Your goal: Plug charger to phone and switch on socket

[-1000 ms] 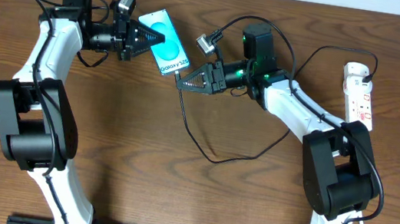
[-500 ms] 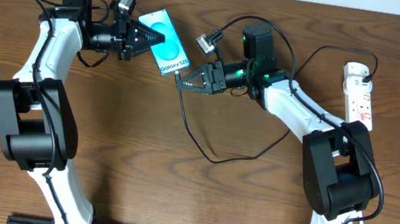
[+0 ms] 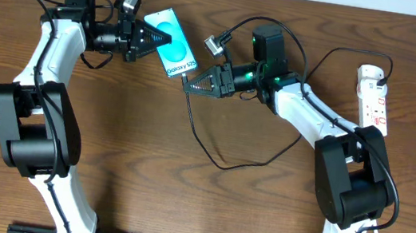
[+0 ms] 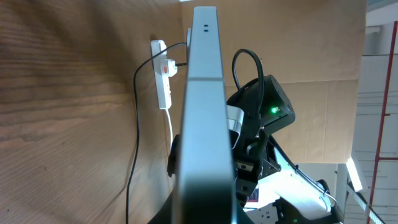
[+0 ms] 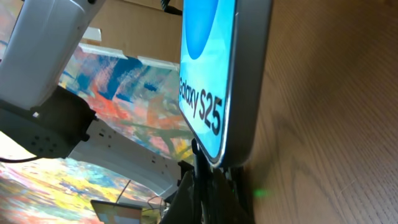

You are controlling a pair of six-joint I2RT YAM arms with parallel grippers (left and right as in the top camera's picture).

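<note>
Left pincer (image 3: 153, 42) clamps the phone (image 3: 176, 53), right pincer (image 3: 190, 84) the charger (image 3: 223, 167), at brown wood-grain table (image 3: 180, 209).

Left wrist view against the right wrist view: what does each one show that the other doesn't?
Only the left wrist view shows the white power strip and the black charger cable beside it. Only the right wrist view shows the screen of the phone, reading Galaxy S25. Both show that phone and the wooden table.
</note>
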